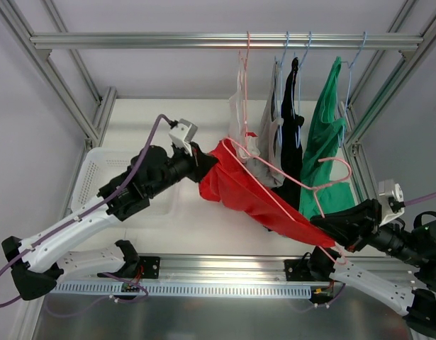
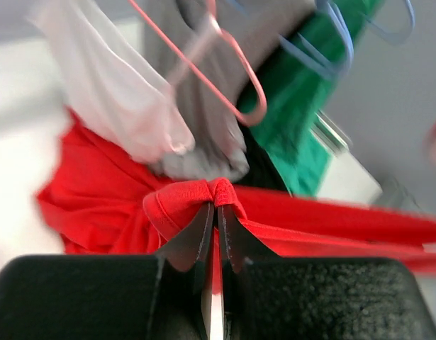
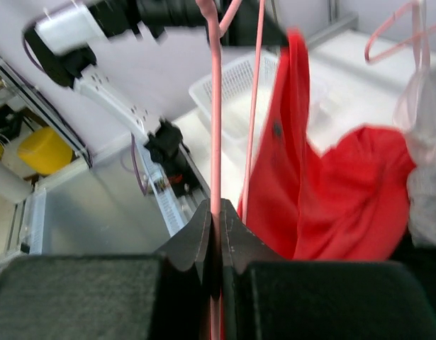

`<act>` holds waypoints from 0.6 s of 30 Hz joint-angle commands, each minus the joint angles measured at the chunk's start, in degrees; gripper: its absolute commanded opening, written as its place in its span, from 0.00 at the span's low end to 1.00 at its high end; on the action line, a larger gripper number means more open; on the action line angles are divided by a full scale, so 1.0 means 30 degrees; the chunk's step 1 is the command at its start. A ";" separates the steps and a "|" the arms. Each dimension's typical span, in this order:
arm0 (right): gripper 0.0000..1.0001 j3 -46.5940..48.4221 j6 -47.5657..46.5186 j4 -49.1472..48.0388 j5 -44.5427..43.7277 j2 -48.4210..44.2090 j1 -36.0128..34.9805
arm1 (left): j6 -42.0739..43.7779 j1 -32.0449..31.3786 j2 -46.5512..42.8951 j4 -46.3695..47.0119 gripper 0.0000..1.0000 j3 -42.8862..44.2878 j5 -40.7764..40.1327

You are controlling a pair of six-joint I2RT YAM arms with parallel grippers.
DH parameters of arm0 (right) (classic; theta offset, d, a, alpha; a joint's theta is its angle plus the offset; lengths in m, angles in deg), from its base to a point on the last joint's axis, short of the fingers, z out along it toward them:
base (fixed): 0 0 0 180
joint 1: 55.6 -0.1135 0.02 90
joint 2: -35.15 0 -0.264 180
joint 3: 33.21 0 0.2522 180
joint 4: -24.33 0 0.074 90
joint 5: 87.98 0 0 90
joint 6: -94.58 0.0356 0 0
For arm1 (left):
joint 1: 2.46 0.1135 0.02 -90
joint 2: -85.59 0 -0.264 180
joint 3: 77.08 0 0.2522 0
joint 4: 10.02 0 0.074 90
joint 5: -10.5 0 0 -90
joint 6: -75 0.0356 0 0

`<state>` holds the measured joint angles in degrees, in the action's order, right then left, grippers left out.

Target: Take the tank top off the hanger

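The red tank top [image 1: 239, 188] is draped over a pink hanger [image 1: 281, 173] that is off the rail and slants down to the right. My left gripper [image 1: 207, 161] is shut on a bunched fold of the tank top's edge [image 2: 203, 195] at its upper left end. My right gripper [image 1: 330, 230] is shut on the hanger's thin pink wire [image 3: 215, 106] at the lower right end. In the right wrist view the tank top [image 3: 345, 184] hangs just right of the wire. In the wrist views, my left gripper [image 2: 218, 209] and right gripper [image 3: 218, 209] both show jaws pressed together.
A metal rail [image 1: 168, 40] at the back carries a white garment [image 1: 239, 106], a grey one [image 1: 271, 127], a black one [image 1: 292, 127] and a green one [image 1: 327, 142] on hangers, close behind the tank top. A white basket [image 1: 97, 173] sits at the left.
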<state>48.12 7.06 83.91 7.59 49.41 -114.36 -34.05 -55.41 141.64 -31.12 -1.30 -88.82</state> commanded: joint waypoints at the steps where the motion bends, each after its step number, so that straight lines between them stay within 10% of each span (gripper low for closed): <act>1: 0.00 -0.2003 -0.0680 -0.5973 0.0636 0.0634 -0.0012 | -0.0593 -0.0338 -0.0838 0.2379 0.00 -0.2873 0.6140; 5: 0.00 -0.3829 -0.1734 -1.4749 0.0781 0.3266 -0.0012 | -0.1177 -0.1127 -0.1895 0.7154 0.00 -0.7540 1.2500; 12: 0.00 -0.4768 -0.2581 -2.7325 -0.0119 0.8835 -0.0129 | -0.1999 -0.2155 -0.3798 0.7837 0.00 -1.1881 1.2753; 18: 0.00 -0.4655 -0.5749 -2.6125 -0.6069 1.0801 -0.0714 | -0.2234 -0.2155 -0.6523 0.4472 0.00 -1.2354 0.8917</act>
<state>32.93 -5.05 14.58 -0.15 82.04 -115.74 -39.49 -61.68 125.21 -16.06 -39.11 -56.26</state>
